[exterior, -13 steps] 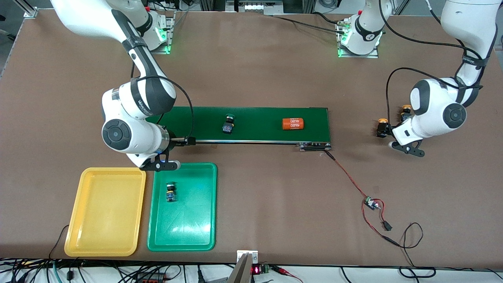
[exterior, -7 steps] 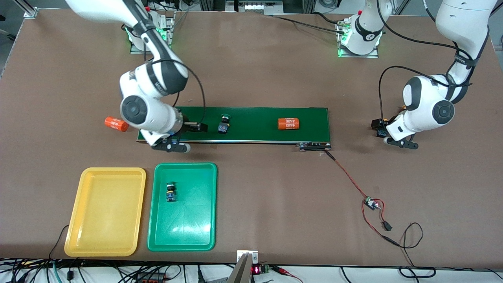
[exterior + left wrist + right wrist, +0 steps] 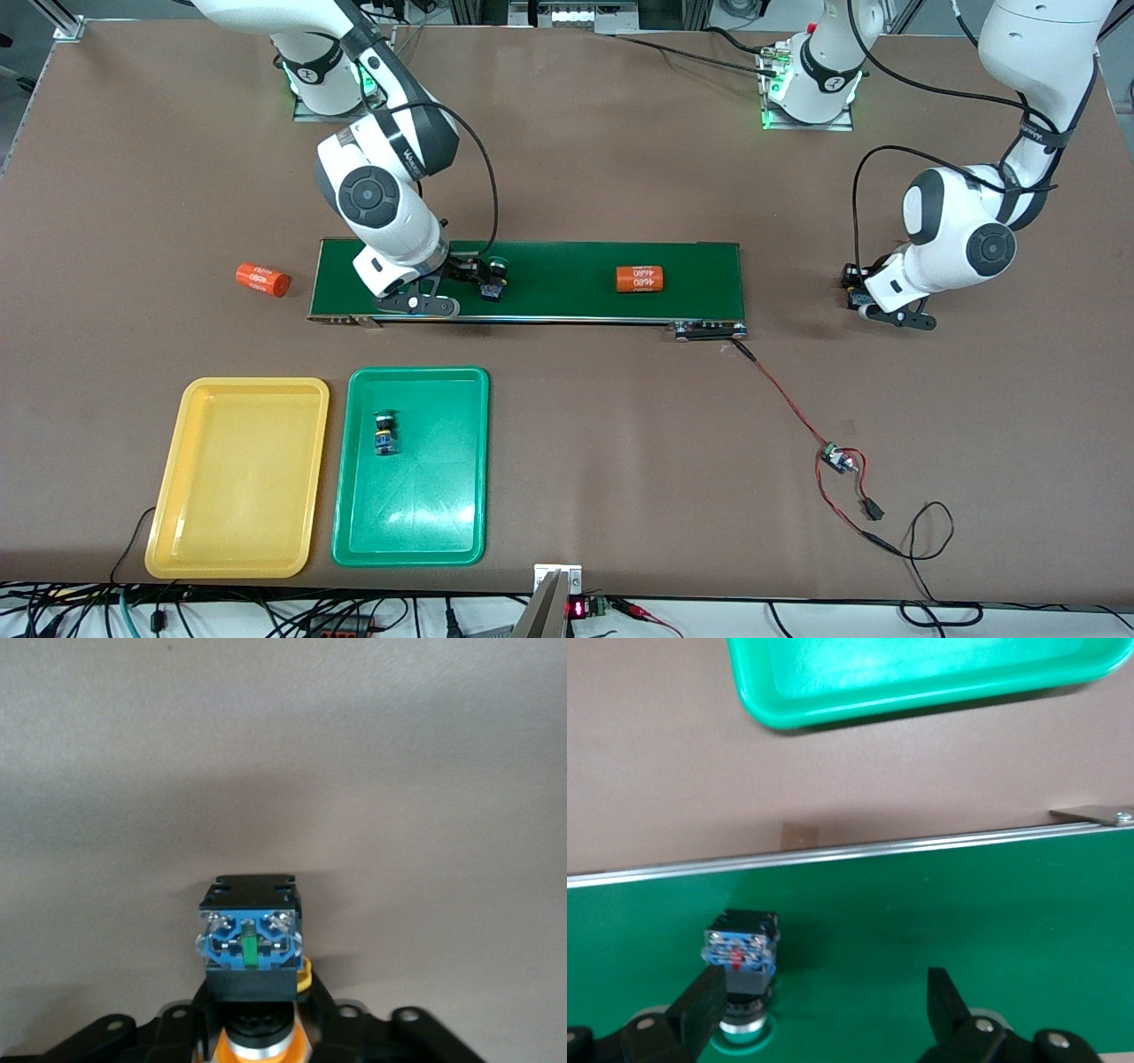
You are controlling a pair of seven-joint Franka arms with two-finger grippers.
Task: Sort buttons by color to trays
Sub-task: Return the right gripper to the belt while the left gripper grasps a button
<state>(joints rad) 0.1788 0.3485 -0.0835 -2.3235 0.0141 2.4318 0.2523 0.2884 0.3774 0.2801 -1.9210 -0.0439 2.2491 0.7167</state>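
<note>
Orange cylinders: one (image 3: 640, 279) on belt (image 3: 567, 301), one (image 3: 262, 279) off it. Green tray (image 3: 461, 532) holds one button (image 3: 384, 433); yellow tray (image 3: 239, 549) bare. L gripper (image 3: 257, 1028) clamps yellow-cap button (image 3: 252, 935); R gripper (image 3: 824, 1001) wide around green-cap button (image 3: 741, 961).

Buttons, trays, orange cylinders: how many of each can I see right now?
Buttons: 3 (button in the green tray, button on the belt, button in the left gripper)
Trays: 2 (yellow tray, green tray)
Orange cylinders: 2 (cylinder on the belt, cylinder on the table)
Total: 7
</note>
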